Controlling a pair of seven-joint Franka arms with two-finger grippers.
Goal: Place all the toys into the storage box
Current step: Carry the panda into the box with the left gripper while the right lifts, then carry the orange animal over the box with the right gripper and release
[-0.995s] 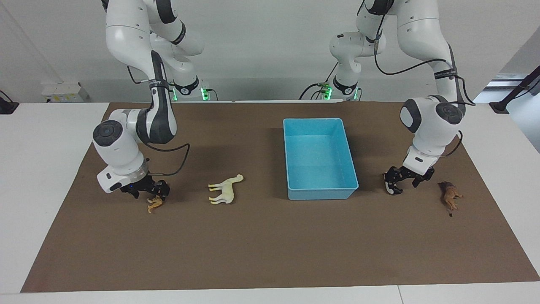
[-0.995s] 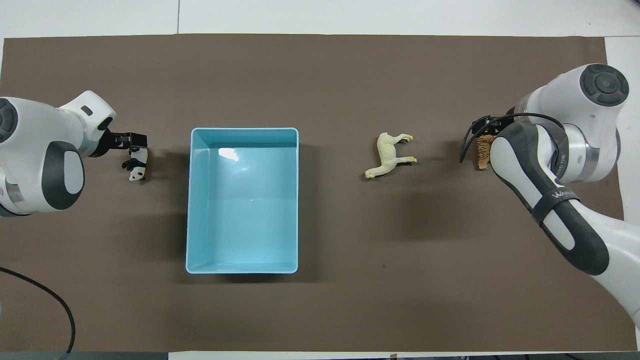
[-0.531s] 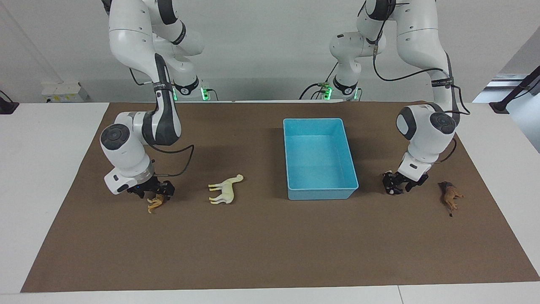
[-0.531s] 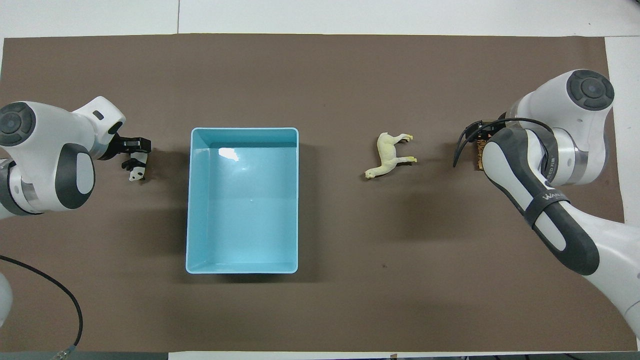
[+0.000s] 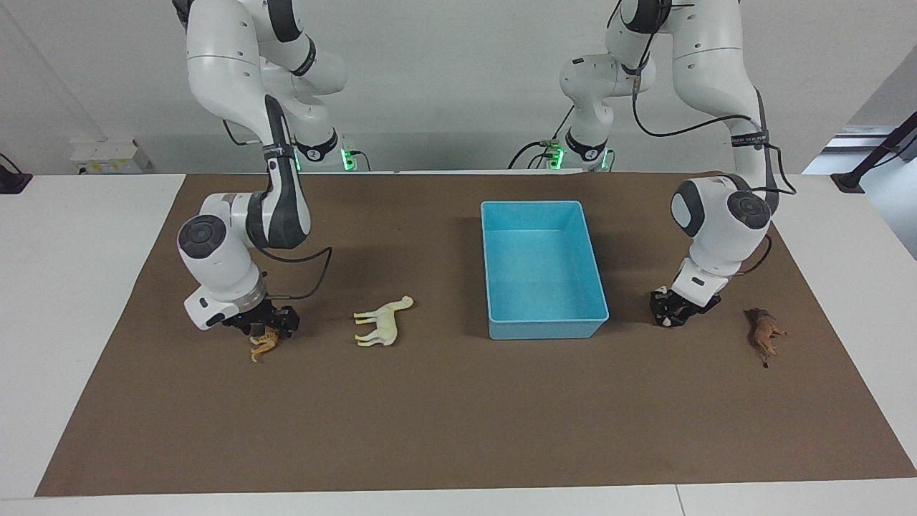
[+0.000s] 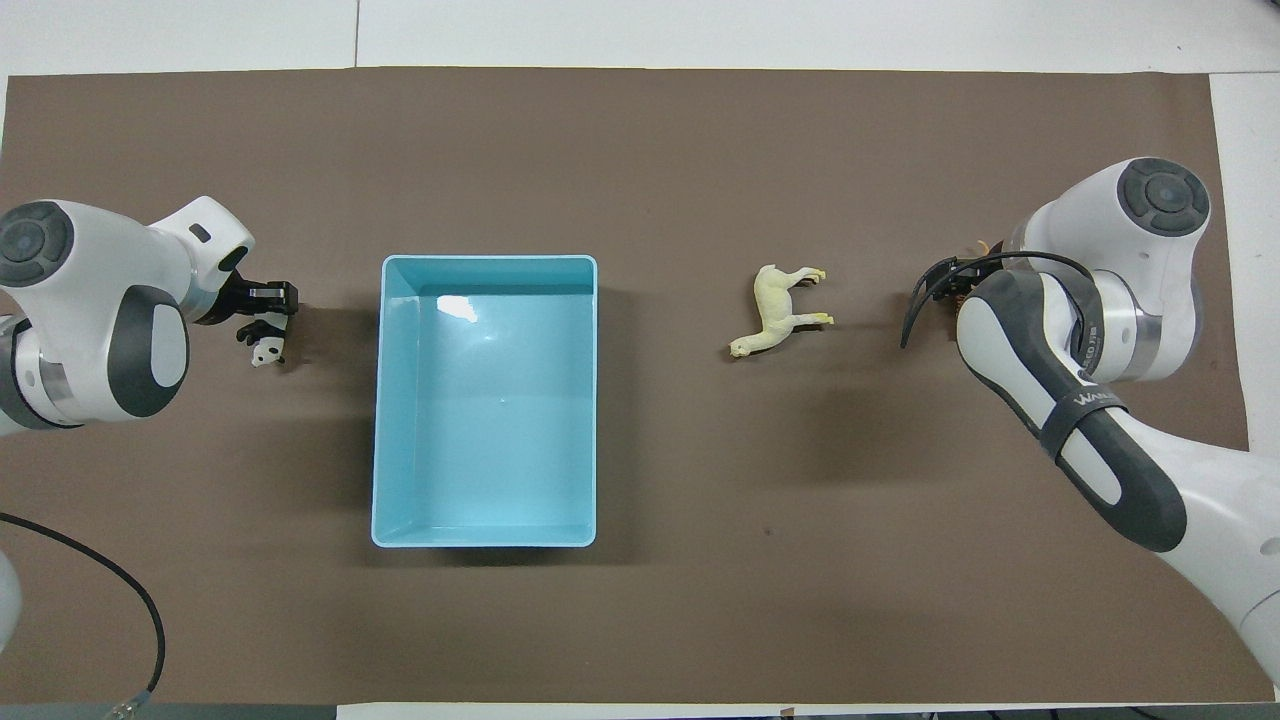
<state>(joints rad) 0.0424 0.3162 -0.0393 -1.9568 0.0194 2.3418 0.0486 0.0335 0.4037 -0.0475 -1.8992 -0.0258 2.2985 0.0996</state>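
Four toy animals and one storage box [image 5: 544, 326] are on the brown mat [image 5: 444, 423], with two arms at work. The light blue box sits near the middle of the mat, toward the left arm's end, and has nothing in it. The cream horse [image 5: 385, 322] lies on its side between the box and the right arm's end; the dark brown lion [image 5: 764, 333] lies near the mat's edge at the left arm's end. The tiger [image 5: 263, 346] lies on the mat toward the right arm's end, and the panda [image 6: 266, 345] lies beside the box's side wall, a little apart from it. Since a second ago, both arms have drawn in and lowered, and none of the toys has moved from its place. The left gripper [image 5: 670, 312] is now down on the panda, its fingers narrowed around the body, though whether they actually pinch it cannot be told. The right gripper [image 5: 269, 330] sits down on the tiger with its fingers straddling the body; whether they have begun to press it cannot be told either.
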